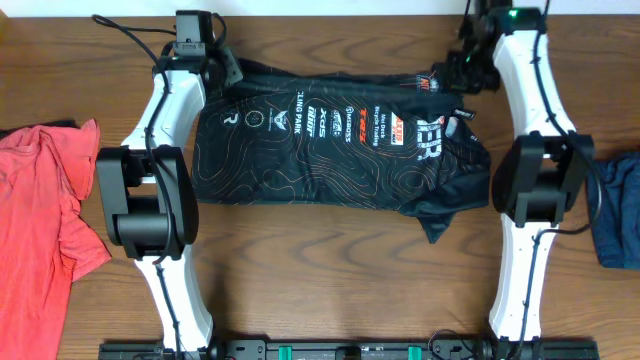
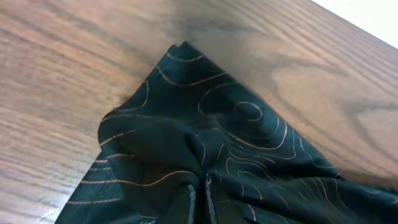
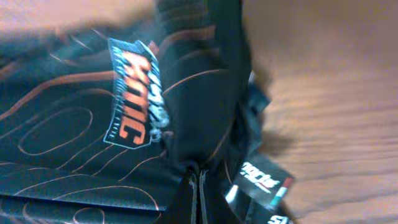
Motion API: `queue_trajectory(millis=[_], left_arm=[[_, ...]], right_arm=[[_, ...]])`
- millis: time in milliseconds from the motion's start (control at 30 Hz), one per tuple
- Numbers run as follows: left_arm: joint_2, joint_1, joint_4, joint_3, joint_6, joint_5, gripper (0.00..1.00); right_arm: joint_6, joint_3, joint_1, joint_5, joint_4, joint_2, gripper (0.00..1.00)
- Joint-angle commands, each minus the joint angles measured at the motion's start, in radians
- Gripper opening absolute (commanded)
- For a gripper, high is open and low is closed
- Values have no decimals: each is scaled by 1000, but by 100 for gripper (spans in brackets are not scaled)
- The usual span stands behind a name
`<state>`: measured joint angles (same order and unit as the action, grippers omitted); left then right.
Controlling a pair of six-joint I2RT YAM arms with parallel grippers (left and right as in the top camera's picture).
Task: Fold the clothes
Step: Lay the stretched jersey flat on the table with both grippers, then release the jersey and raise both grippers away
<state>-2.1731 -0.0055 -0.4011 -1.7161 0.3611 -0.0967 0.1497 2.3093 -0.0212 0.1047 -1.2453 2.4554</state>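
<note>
Seemingly early on, the jersey [image 1: 330,150] lies spread but rumpled, no neat fold finished, with the left gripper [image 1: 220,68] and right gripper [image 1: 447,76] each pinching one far corner tight.

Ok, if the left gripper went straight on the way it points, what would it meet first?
The jersey itself: the left gripper looks shut on its fabric, with more black cloth straight ahead to the corner, then wooden table. Depth is unclear.
</note>
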Motion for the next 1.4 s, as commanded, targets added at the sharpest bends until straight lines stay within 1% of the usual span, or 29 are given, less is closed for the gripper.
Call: queue_trajectory(millis=[0, 200, 433, 467, 500, 533, 567, 600, 633, 667, 700, 733, 767, 833, 900, 933, 1000, 1067, 1167, 1200, 1267, 1333, 1367], left_arm=[[6, 39, -30, 1, -20, 90, 6], [5, 39, -122, 19, -20, 90, 6], [5, 39, -137, 72, -21, 90, 7], [5, 39, -137, 76, -21, 90, 13], [5, 39, -138, 76, -21, 90, 28], [5, 39, -138, 76, -21, 90, 55], [5, 39, -137, 76, -21, 89, 73], [6, 39, -137, 76, -23, 90, 76], [6, 39, -136, 76, -29, 90, 83], [6, 39, -135, 76, -30, 90, 92], [6, 39, -133, 76, -35, 90, 93], [8, 39, -132, 76, -42, 90, 98], [12, 39, -129, 74, -45, 90, 100], [30, 39, -127, 64, -47, 90, 100], [62, 39, -126, 47, -47, 90, 100], [83, 39, -126, 40, -47, 90, 100], [136, 39, -126, 37, -50, 90, 95], [199, 39, -138, 37, -55, 90, 93], [285, 39, -198, 37, -78, 90, 91], [308, 39, -228, 37, -80, 90, 89], [350, 39, -283, 37, -95, 90, 79], [382, 39, -319, 37, -121, 90, 66], [403, 39, -334, 37, -134, 91, 63]], right_arm=[[11, -56, -7, -69, -10, 1, 1], [11, -112, -29, -65, -56, 1, 1], [14, -122, -34, -6, -55, 1, 1], [14, -122, -33, 4, -54, 1, 1], [10, -122, -33, 9, -50, 1, 1], [10, -122, -33, 8, -44, 1, 8], [5, -122, -33, 8, -35, 1, 27], [-10, -120, -32, 10, -29, 1, 46], [-18, -114, -32, 11, -26, 0, 57], [-18, -108, -31, 10, -26, 0, 63], [-26, -95, -29, 11, -26, 0, 69], [-29, -81, -28, 11, -26, 0, 74], [-31, -63, -26, 7, -28, -2, 79], [-32, -9, -21, 6, -35, -9, 80], [-31, 77, -15, 8, -59, -18, 75], [-31, 121, -14, 8, -74, -23, 74], [-31, 217, -11, 3, -109, -31, 74], [-31, 301, -10, 1, -140, -42, 76], [-6, 405, -3, -30, -194, -64, 77], [1, 433, 2, -32, -214, -75, 74], [13, 463, 9, -42, -237, -94, 64], [13, 473, 9, -53, -238, -117, 63], [14, 473, 7, -66, -239, -132, 62]])
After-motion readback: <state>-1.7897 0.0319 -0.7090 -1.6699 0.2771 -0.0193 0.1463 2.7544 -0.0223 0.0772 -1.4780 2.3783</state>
